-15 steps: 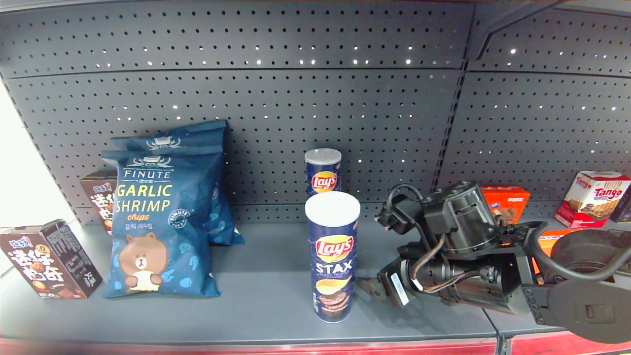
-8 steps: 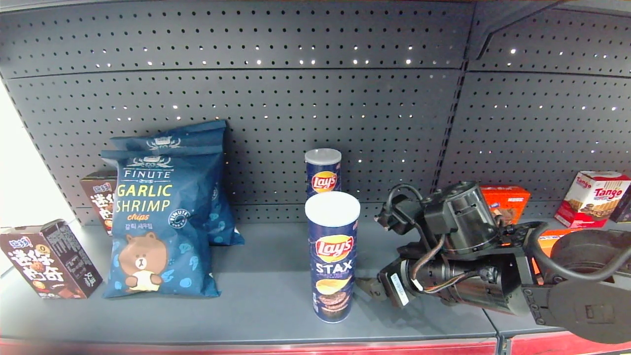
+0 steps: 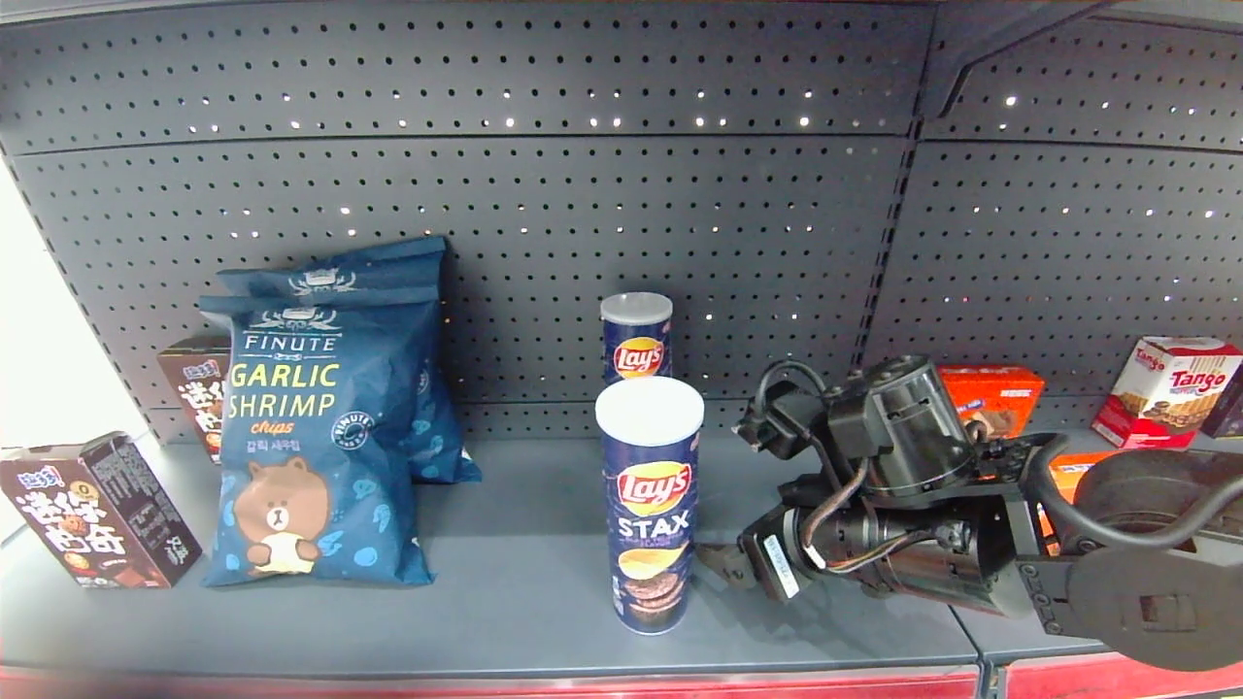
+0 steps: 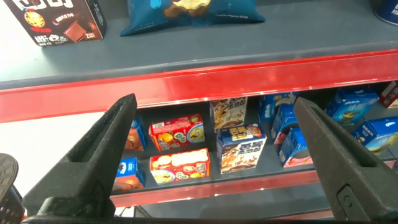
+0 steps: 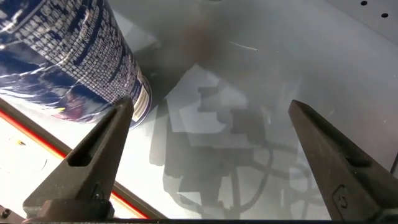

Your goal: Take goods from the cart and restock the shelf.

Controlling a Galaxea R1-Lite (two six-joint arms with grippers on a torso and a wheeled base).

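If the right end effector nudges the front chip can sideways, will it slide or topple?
The front chip can stands tall and narrow on the smooth shelf, so a push up high probably tips it, while one near the base likely slides it. Its round wall looks stiff, and once down it would probably roll.

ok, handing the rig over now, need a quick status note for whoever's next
Left gripper: open, empty, low in front of the shelf.
Right gripper: open, empty, over the shelf beside the front chip can, which stands upright and is not in its grasp.
Done: front chip can placed ahead of the rear can.
Left: probably back the right arm off, then fetch more goods from the cart.
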